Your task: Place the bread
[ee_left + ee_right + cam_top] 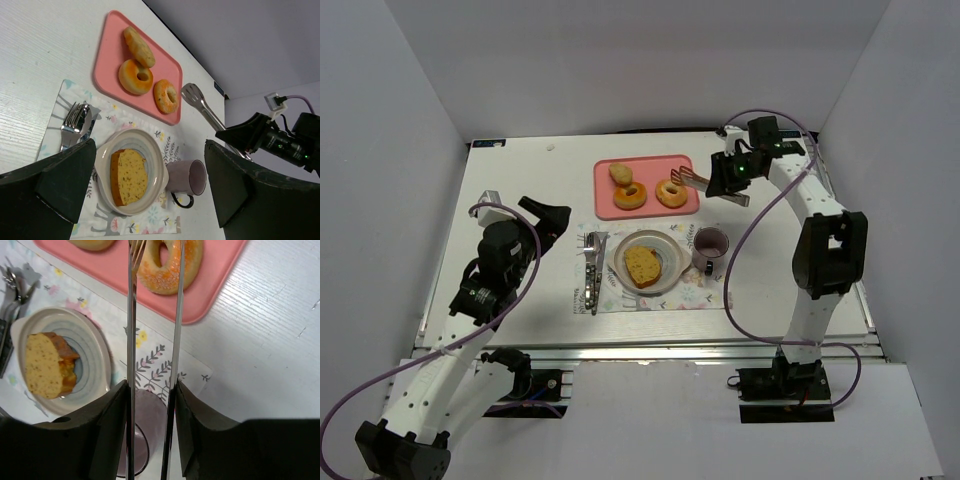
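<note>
Three pieces of bread lie on the pink tray (605, 205): an oval roll (619, 173), a ring (630, 194) and a second ring (671, 193). My right gripper (728, 178) is shut on metal tongs (698, 181), pinching their two arms (178, 315). The tongs' tips reach over the second ring (167, 270); I cannot tell whether they touch it. A cut slice of loaf (641, 266) rests in the white plate (665, 262). My left gripper (552, 218) hangs open and empty left of the placemat; the plate (155, 155) shows between its fingers (70, 175).
A purple mug (710, 245) stands right of the plate on the flowered placemat (705, 298). A fork and spoon (593, 262) lie on the mat's left side. White walls close in the table at the back and sides.
</note>
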